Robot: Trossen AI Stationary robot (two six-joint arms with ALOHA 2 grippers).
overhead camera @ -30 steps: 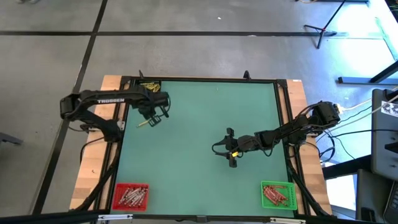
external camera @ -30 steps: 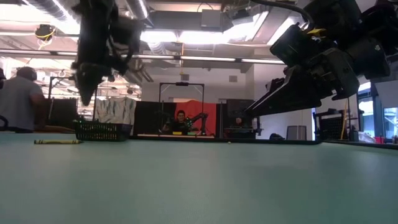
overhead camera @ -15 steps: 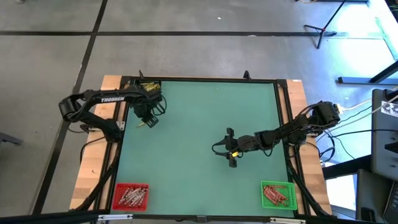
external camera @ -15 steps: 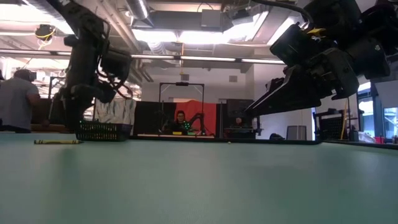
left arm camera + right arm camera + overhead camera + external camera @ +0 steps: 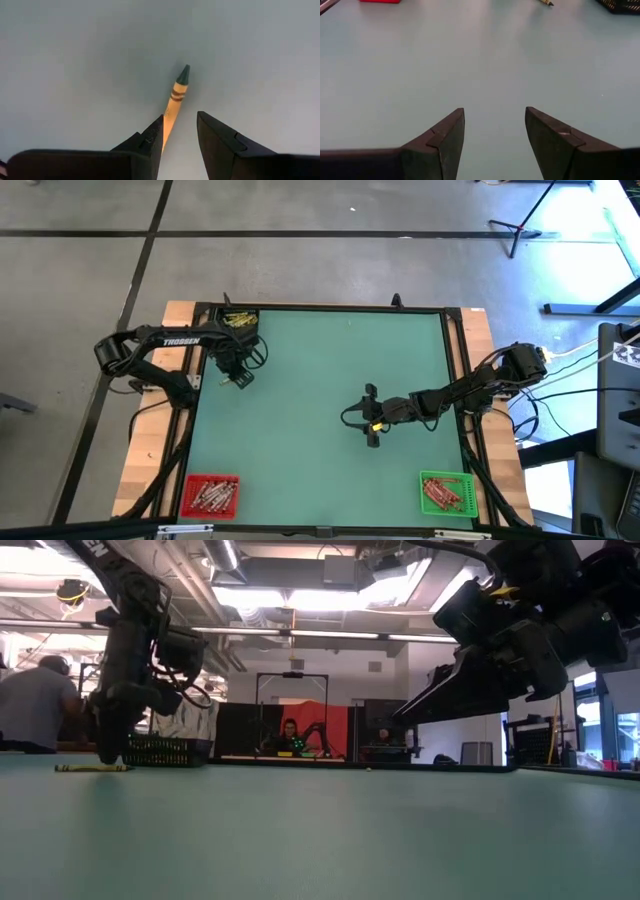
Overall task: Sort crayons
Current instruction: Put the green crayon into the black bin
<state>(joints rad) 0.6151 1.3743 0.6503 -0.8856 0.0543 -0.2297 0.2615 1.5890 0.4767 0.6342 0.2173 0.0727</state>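
Two arms in the overhead shot: I've got the left gripper (image 5: 237, 376) parked low over a loose crayon (image 5: 228, 379) near the table's far left corner, just beside the black bin (image 5: 240, 321) with yellowish crayons in it. Red bin (image 5: 210, 495) and green bin (image 5: 444, 493) sit at the near corners, both holding reddish crayons. Right gripper (image 5: 371, 423) hangs mid-table, nothing under it.

Low view: my left gripper (image 5: 110, 745) is down at the mat, right above the yellow crayon (image 5: 92, 768) lying flat in front of the black basket (image 5: 160, 751).

Left wrist cam: fingers (image 5: 150, 141) spread apart, straddling the orange-wrapped, green-tipped crayon (image 5: 175, 99), not clamped on it.

Right wrist cam: fingers (image 5: 445, 132) wide apart over bare green mat (image 5: 470, 60), grasping nothing.
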